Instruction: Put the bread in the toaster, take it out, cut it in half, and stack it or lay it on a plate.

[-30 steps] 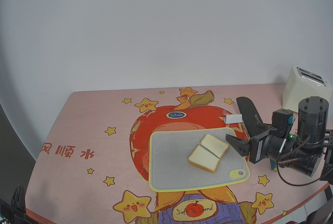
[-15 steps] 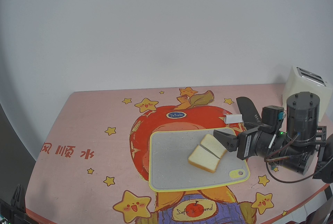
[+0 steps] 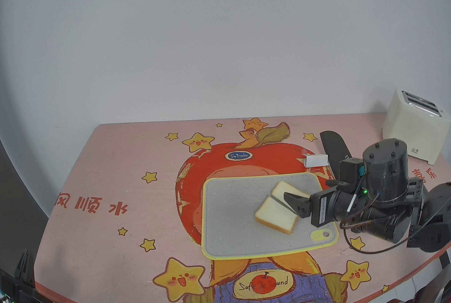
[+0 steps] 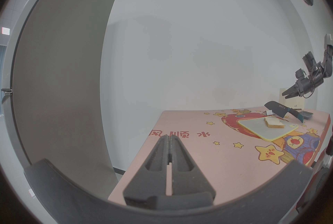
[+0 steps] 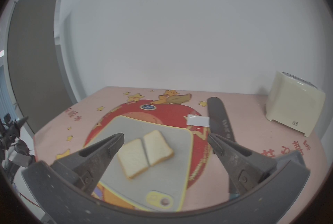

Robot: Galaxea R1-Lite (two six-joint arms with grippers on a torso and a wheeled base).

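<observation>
**Bread.** The bread (image 3: 276, 215) lies on the board (image 3: 230, 229), already cut into two halves with a narrow gap along the cut line. The board sits mid-desk (image 3: 141, 205), which puts both halves within the right arm's range.

**Right gripper** (image 5: 164, 136). The jaws are spread wide and hold nothing. The gripper is low over the board's right side, with the halves just ahead of the fingers. The wide opening suits a grasp across one half (probably the far one, which lies nearest the fingertips).

**Left gripper** (image 4: 169, 138). The fingers are pressed together and empty. It is off the desk's left edge, well apart from the work, and appears to have no role in this step.

**Knife** (image 3: 336, 146). It lies flat on the desk behind the board's right corner, beside a white block (image 3: 316, 160), out of the pick path.

**Toaster** (image 3: 416, 128). It stands at the far right corner, well apart from the board.

**Assessment.** Cutting appears complete, and toasting, stacking or laying out the halves remains.

**Caution.** The halves lie close together, so lifting one may drag the other. The soft crumb will dent under a firm squeeze.
</observation>
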